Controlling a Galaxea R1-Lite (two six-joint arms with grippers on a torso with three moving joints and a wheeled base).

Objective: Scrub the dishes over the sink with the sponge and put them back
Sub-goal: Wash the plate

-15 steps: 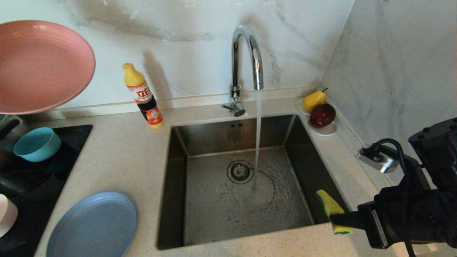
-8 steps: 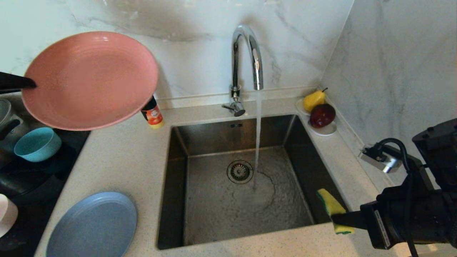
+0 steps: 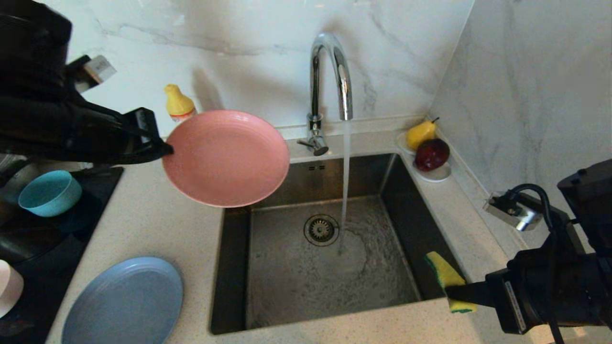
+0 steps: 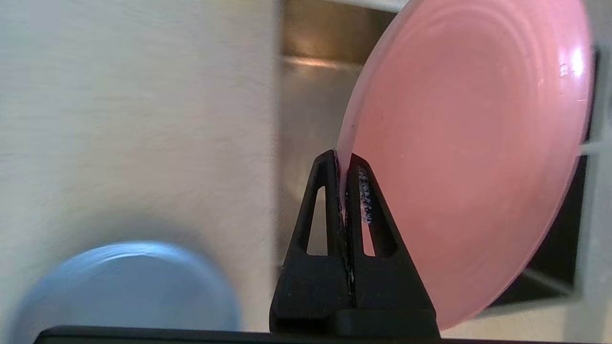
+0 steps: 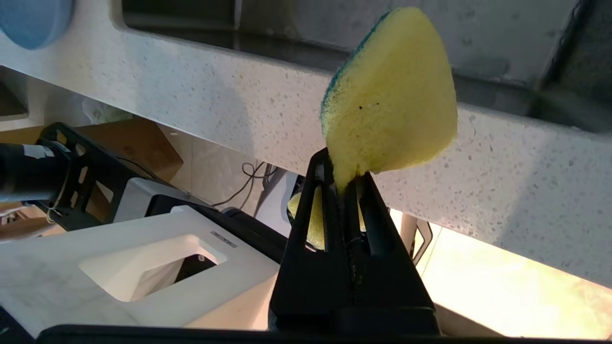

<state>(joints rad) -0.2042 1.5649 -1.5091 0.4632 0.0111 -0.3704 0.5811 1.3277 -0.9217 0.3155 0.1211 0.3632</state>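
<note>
Your left hand (image 3: pixel 165 149) is clamped on the rim of the salmon-pink plate (image 3: pixel 225 157), holding it in the air, tilted, over the sink's (image 3: pixel 287 282) back left corner and the table (image 3: pixel 158 224) edge beside it. In the left wrist view you can see both fingers (image 4: pixel 330 200) pinched tight on the thin plate (image 4: pixel 468 157) edge, one on each face.

Your right hand (image 3: pixel 454 292) is closed on the sponge (image 3: pixel 445 277) at the sink's front right corner, with the yellow body sticking up and out past the fingertips (the green scouring side shows along one edge). The right wrist view confirms it: the sponge (image 5: pixel 389 95) is squeezed between the two fingers (image 5: pixel 318 200), just above the pale speckled table (image 5: pixel 191 105) front.

Water runs from the curved chrome tap (image 3: pixel 330 76) in a thin stream down to the basin floor, landing just right of the round strainer drain (image 3: pixel 321 230).

On your left side, the grey-blue plate (image 3: pixel 124 301) lies flat on the table near the front edge. The teal bowl (image 3: pixel 49 192) sits on the dark hob (image 3: pixel 57 239) further back, and a sliver of the pale pink bowl (image 3: pixel 9 286) shows at the frame's left edge. A yellow-capped detergent bottle (image 3: pixel 179 102) stands behind the held plate, mostly hidden by it. The small white saucer (image 3: pixel 432 174) with a yellow pear and a dark red fruit rests at the back right corner by the wall.
</note>
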